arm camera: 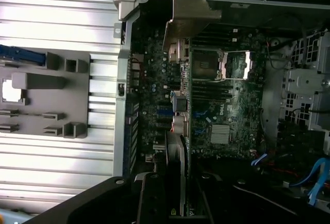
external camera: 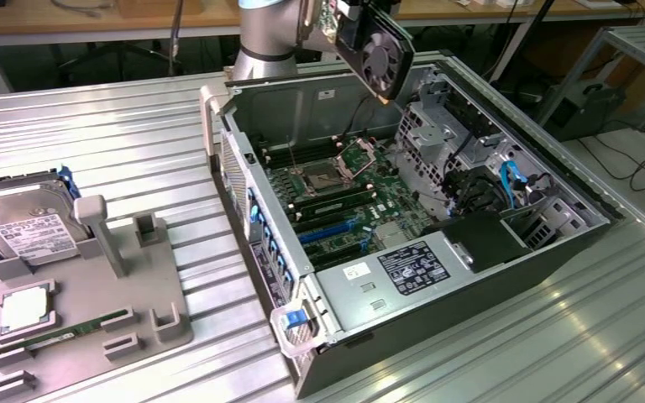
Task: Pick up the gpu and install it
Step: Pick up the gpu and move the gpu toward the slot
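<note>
A ribbed metal desk (external camera: 132, 143) carries an open computer case (external camera: 591, 227) lying on its side, with the motherboard (external camera: 339, 197) facing up. At the exterior view's left sits a grey holder (external camera: 144, 285) with a silver hard drive (external camera: 26, 222) propped in it. My pincer (arm camera: 175, 203) is clamped on the gpu (external camera: 381, 50), which hangs in the air above the far end of the case, tilted, its round fan showing. From my wrist, the card runs edge-on over the board, bracket end farthest from me.
</note>
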Action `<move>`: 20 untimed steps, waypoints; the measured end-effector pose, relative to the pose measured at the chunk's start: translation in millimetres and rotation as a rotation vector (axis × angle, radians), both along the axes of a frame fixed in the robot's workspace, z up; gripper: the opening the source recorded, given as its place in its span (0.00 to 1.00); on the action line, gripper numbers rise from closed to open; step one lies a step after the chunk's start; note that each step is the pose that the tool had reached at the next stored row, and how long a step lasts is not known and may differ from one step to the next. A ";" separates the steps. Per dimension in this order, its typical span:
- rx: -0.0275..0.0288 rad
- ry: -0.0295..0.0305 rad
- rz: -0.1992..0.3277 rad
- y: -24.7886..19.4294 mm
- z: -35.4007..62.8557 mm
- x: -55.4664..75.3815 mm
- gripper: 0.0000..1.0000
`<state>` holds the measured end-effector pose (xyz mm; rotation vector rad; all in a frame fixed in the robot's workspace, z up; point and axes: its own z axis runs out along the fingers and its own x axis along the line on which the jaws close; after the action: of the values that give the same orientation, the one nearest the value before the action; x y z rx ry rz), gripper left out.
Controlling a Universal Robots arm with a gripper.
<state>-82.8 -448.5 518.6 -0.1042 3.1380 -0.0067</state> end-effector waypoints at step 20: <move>0.0001 0.0000 -0.022 0.0 -5.3 49.5 0.27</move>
<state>-33.3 -448.4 513.3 -0.0696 3.1390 -0.0066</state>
